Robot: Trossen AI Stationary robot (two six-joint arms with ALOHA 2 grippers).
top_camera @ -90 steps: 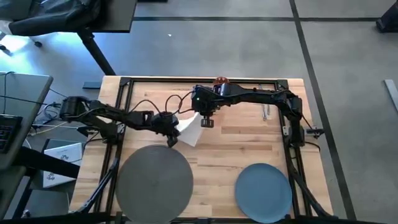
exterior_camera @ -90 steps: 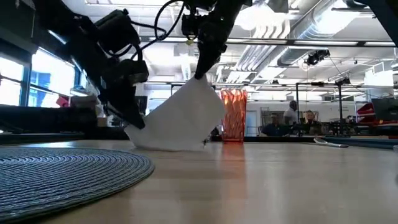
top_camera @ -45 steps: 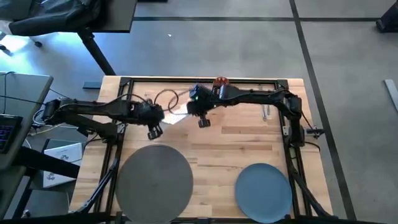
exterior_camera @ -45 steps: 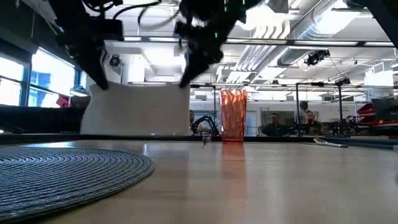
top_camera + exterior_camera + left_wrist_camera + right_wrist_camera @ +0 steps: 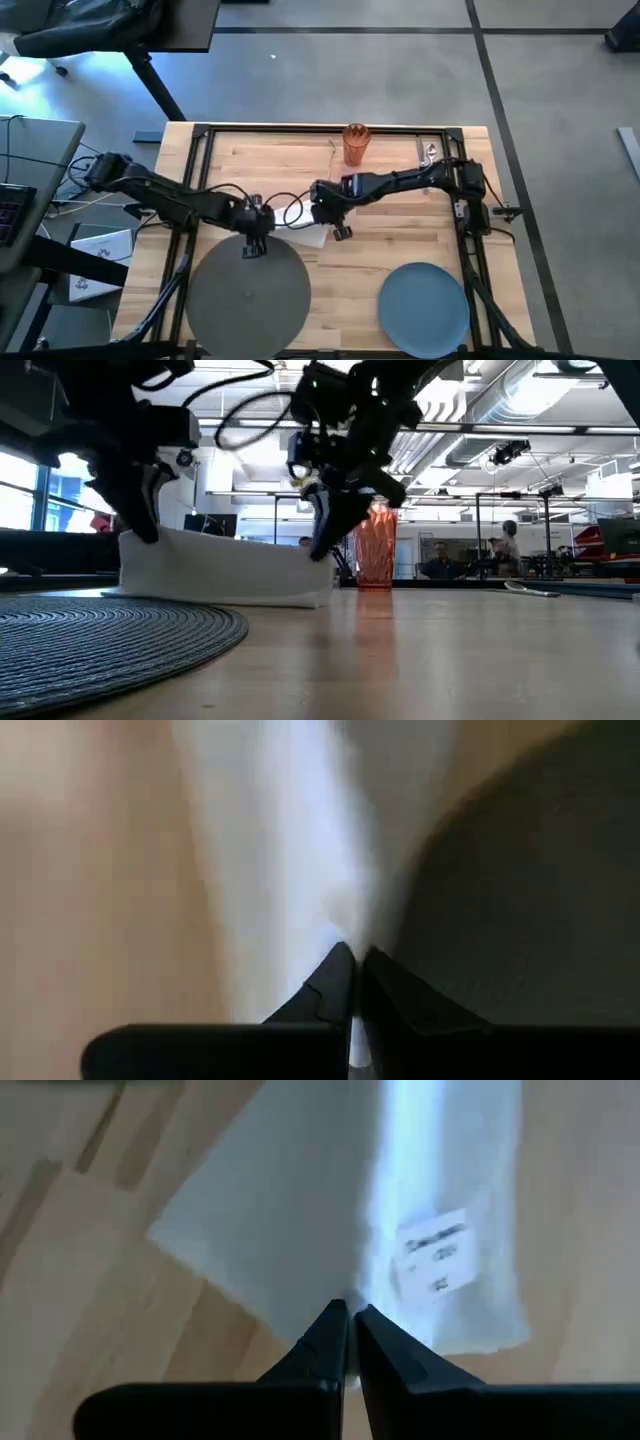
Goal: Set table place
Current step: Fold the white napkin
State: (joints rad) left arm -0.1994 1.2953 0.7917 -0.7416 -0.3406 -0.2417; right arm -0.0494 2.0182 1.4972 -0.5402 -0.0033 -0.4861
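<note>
A white paper napkin (image 5: 303, 236) (image 5: 225, 568) is stretched between my two grippers, just beyond the far rim of the grey round placemat (image 5: 247, 295). My left gripper (image 5: 252, 243) is shut on its left end. My right gripper (image 5: 339, 229) is shut on its right end. The blue plate (image 5: 424, 305) lies flat at the near right. The orange tumbler (image 5: 355, 143) stands upright at the far edge, with silver cutlery (image 5: 428, 155) lying to its right. My left gripper pinches the napkin's upper left edge (image 5: 335, 925) between its two fingers, coming from above. The napkin hangs below it, and its lower edge (image 5: 200, 598) is down at the table by the placemat. My right gripper pinches the napkin's upper right edge (image 5: 345, 1285) between its two fingers, from above and pointing down. The sheet spreads out from there toward my left gripper, sagging slightly between the two holds.
The black rail frame (image 5: 320, 128) runs along the table's edges. Bare wood (image 5: 400, 235) lies between the napkin and the plate. Beyond the table, the low view shows people (image 5: 505, 555) far back in the room.
Both grippers have carried the napkin toward the table's near edge and down. A second ago it hung bunched and tilted; then my left gripper went left and drew it out wide. Its lower edge has now come down beside the placemat's far rim.
</note>
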